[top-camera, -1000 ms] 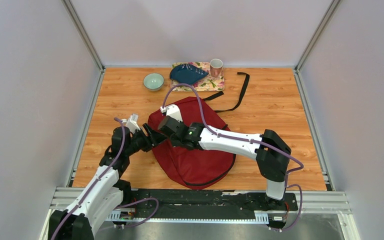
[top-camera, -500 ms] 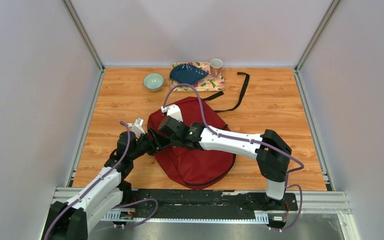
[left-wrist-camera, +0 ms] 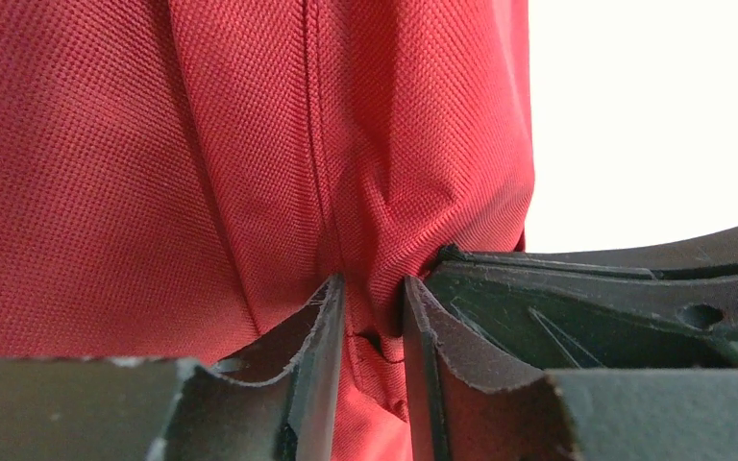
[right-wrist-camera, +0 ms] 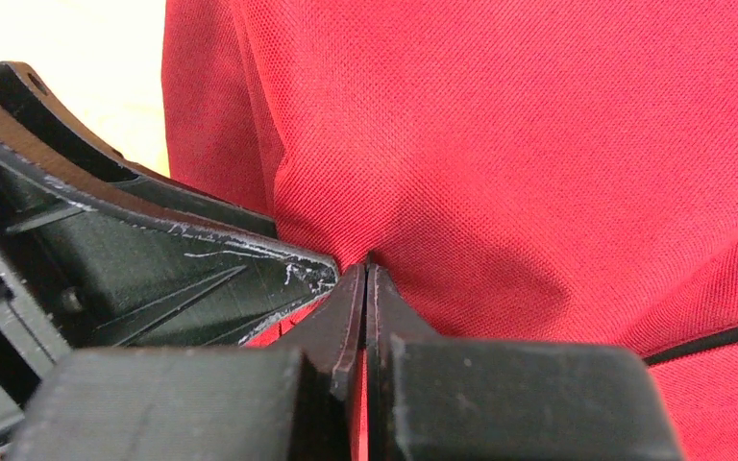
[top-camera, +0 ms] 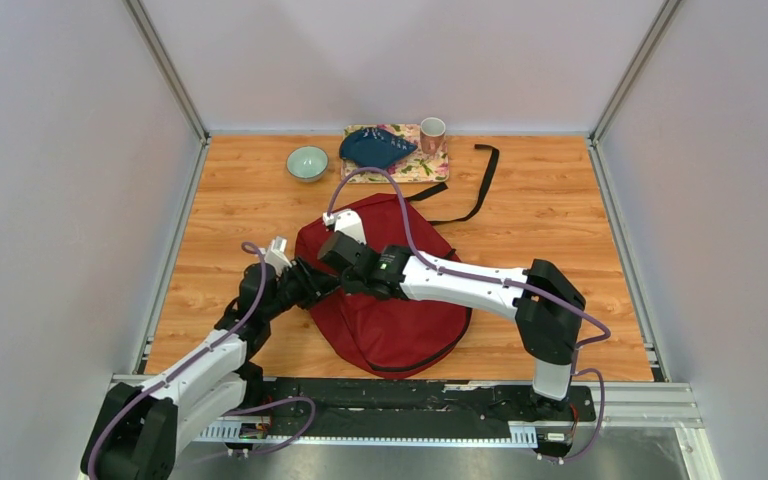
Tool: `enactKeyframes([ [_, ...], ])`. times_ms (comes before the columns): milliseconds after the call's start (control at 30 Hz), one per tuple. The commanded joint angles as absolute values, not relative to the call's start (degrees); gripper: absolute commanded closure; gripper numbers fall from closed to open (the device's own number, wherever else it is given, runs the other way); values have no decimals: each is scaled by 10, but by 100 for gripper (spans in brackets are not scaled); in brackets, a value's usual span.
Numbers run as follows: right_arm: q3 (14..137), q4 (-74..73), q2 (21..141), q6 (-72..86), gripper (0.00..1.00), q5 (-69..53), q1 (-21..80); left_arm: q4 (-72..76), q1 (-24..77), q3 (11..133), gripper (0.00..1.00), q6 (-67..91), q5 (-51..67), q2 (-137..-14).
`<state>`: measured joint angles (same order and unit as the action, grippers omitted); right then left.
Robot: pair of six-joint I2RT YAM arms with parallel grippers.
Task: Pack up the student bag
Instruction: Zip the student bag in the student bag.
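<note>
Hands meeting at the left edge of the student bag (top-camera: 390, 310), shown from above and from each wrist.

Left hand (top-camera: 312, 281): it reaches in from the near left. Its fingers (left-wrist-camera: 319, 327) stand narrowly apart, with a raised fold of the bag's dark red fabric between them as they close.

Right hand (top-camera: 331, 254): it lies just beyond the left hand and close beside it, with its forearm crossing over the bag. Its fingers (right-wrist-camera: 341, 317) are pressed together, and the red fabric puckers to a point where it is nipped at their tips. In each wrist view a black finger of the other hand shows just beside the fingertips.

The bag lies flat on the desk (top-camera: 580, 220). Most of its body spreads to the right of both hands, and some of it lies nearer than them. A black strap (top-camera: 477, 185) trails from the bag's far end, away from the hands.

Farther off, well apart from the left hand, stands a pale green bowl (top-camera: 307, 162). At the desk's far edge, beyond the right hand, a patterned mat (top-camera: 426, 167) carries a dark blue item (top-camera: 375, 148) and a cup (top-camera: 432, 133).
</note>
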<state>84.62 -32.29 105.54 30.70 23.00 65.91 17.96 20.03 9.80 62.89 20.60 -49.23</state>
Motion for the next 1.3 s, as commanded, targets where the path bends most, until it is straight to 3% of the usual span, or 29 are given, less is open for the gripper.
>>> enactKeyframes([
  [0, 839, -305, 1023, 319, 100, 229, 657, 231, 211, 107, 73, 632, 192, -512],
  [67, 838, -303, 1020, 318, 100, 228, 657, 232, 213, 112, 81, 627, 194, -526],
  [133, 835, -302, 1019, 316, 100, 229, 656, 216, 214, 121, 99, 614, 195, -528],
  [167, 833, -302, 1015, 316, 100, 231, 654, 209, 214, 123, 100, 609, 195, -527],
  [633, 717, -270, 900, 316, 100, 213, 540, 36, 213, 136, 100, 518, 152, -431],
  [1267, 628, -228, 890, 318, 100, 177, 375, -54, 174, 153, 100, 497, 185, -363],
])
